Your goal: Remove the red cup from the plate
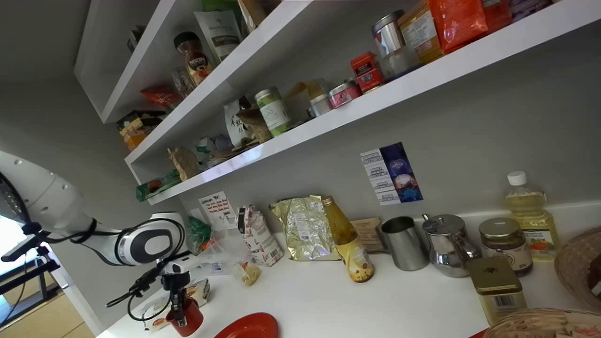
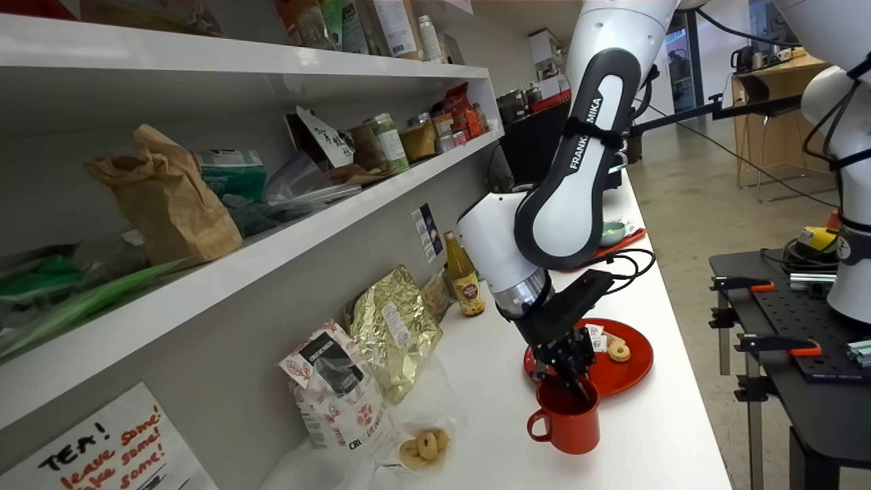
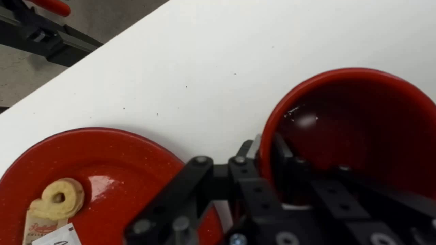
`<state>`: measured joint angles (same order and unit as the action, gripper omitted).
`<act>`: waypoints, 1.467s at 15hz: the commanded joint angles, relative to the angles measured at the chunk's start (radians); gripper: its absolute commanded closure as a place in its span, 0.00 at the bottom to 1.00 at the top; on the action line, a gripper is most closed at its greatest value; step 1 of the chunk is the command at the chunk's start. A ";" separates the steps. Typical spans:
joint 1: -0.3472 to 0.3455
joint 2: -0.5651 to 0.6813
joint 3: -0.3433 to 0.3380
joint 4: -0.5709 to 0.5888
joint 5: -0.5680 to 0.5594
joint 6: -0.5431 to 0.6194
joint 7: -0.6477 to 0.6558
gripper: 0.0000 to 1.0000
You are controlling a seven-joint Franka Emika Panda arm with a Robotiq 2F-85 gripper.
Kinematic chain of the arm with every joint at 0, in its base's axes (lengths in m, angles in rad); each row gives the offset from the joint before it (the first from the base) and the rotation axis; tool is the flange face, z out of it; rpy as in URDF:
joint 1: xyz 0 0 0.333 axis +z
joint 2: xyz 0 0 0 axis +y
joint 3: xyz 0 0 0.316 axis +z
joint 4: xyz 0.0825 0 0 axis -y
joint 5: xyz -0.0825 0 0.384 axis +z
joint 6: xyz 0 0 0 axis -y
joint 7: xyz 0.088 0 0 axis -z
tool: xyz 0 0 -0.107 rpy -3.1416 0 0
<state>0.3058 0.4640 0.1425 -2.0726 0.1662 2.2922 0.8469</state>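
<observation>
The glossy red cup [image 2: 571, 432] is beside the plate, over the white table; I cannot tell if its base touches the table. It also shows in an exterior view [image 1: 193, 319] and in the wrist view [image 3: 340, 136]. The round red plate [image 2: 629, 374] holds ring-shaped biscuits and small packets; it shows in the wrist view [image 3: 136, 166] and partly in an exterior view [image 1: 253, 326]. A gap of white table separates cup and plate. My gripper [image 3: 268, 149] has one finger inside the cup and one outside, shut on its wall at the side facing the plate.
A bag of ring biscuits [image 2: 425, 449], a flour bag [image 2: 340, 384], a gold foil bag [image 2: 395, 327] and a yellow bottle [image 2: 466, 275] stand along the wall. A low shelf [image 2: 272, 272] runs above. The table's edge [image 3: 102, 44] is near the plate.
</observation>
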 commanded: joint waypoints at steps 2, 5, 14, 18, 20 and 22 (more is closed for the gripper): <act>0.010 0.066 -0.010 0.068 0.008 -0.026 0.017 0.98; 0.009 0.094 -0.012 0.085 0.011 -0.031 0.014 0.98; -0.001 0.143 -0.017 0.108 0.025 -0.040 0.002 0.98; 0.002 0.133 -0.022 0.082 0.019 -0.026 -0.005 0.93; -0.003 0.136 -0.022 0.088 0.026 -0.042 -0.005 0.93; -0.004 0.137 -0.022 0.089 0.028 -0.043 -0.005 0.93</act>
<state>0.2929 0.6006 0.1299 -1.9860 0.1873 2.2515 0.8462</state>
